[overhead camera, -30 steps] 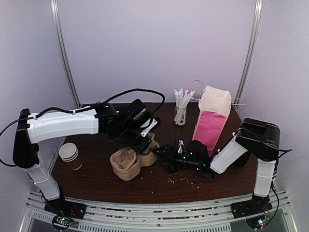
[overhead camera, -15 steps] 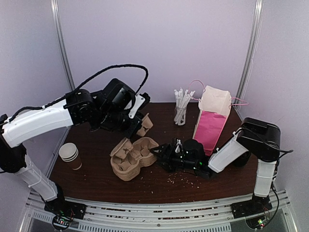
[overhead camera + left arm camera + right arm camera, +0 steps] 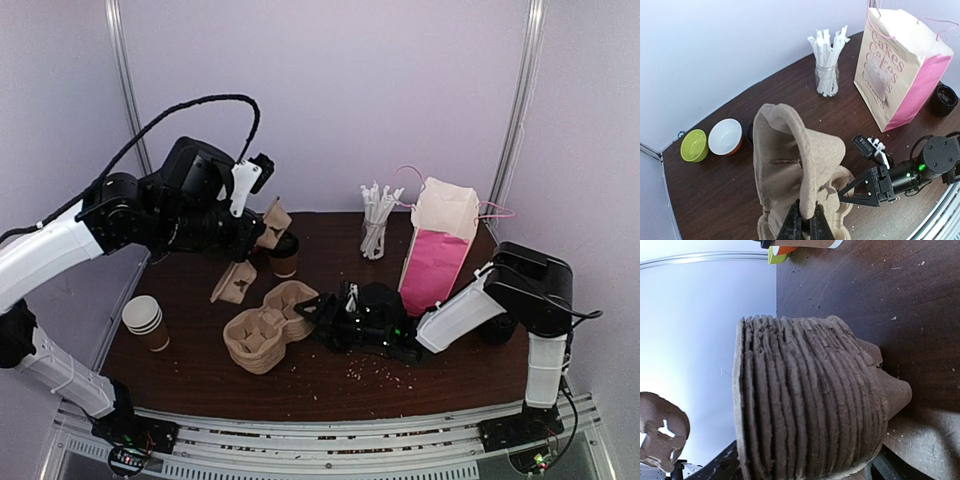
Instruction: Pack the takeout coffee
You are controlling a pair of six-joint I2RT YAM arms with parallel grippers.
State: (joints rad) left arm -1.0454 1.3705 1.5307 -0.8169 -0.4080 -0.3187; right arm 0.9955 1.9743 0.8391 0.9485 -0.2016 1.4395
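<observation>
The takeout coffee [image 3: 285, 254], a brown cup with a black lid, stands upright at mid-table behind the stack of cardboard cup carriers [image 3: 258, 338]. My left gripper [image 3: 256, 235] hangs above the table, shut on the rim of one carrier [image 3: 790, 145] that dangles from it, clear of the stack. My right gripper [image 3: 308, 306] lies low at the stack's right edge. Its jaws stand wide, one finger [image 3: 860, 189] on top, and the stack [image 3: 805, 390] fills the gap between them. Neither gripper touches the coffee.
A cream-and-pink paper bag [image 3: 437, 250] stands open at the back right, next to a glass of white straws [image 3: 376, 222]. Lidless cups [image 3: 144, 322] sit stacked at the left edge. A green bowl [image 3: 694, 145] and a white bowl [image 3: 725, 136] sit at the back left.
The left arm has risen up and to the left, pulling one carrier off the stack and uncovering the coffee behind it. The right gripper has slid left onto the stack's edge.
</observation>
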